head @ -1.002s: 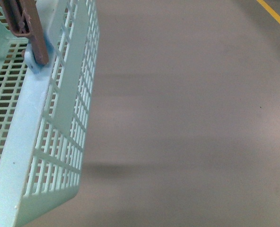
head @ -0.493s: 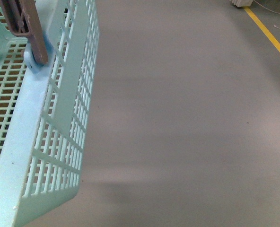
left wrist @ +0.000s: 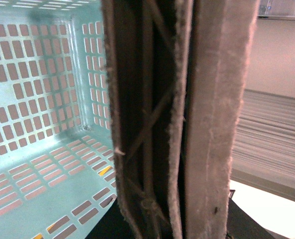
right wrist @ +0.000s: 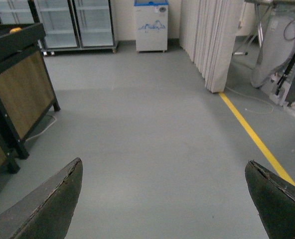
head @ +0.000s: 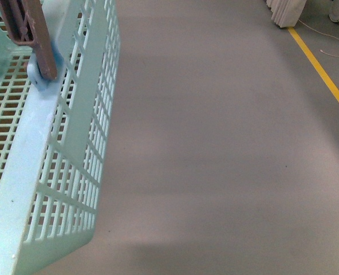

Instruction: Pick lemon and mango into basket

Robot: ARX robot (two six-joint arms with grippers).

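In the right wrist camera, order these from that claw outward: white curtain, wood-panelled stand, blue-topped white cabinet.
1. Wood-panelled stand, nearest the right gripper, on the near floor.
2. White curtain, midway, where the yellow line ends.
3. Blue-topped white cabinet, against the far wall.

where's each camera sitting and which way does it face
Front view: on the body, angled down at the grey floor; light blue-green slotted plastic basket with brown handle at left; no arm shows.
Left wrist view: pressed close to the handle, basket interior behind; left claw unclear.
Right wrist view: looks across the floor to glass-door fridges; right claw open, empty.
Shared: front and left wrist show the basket; front and right wrist the yellow floor line.
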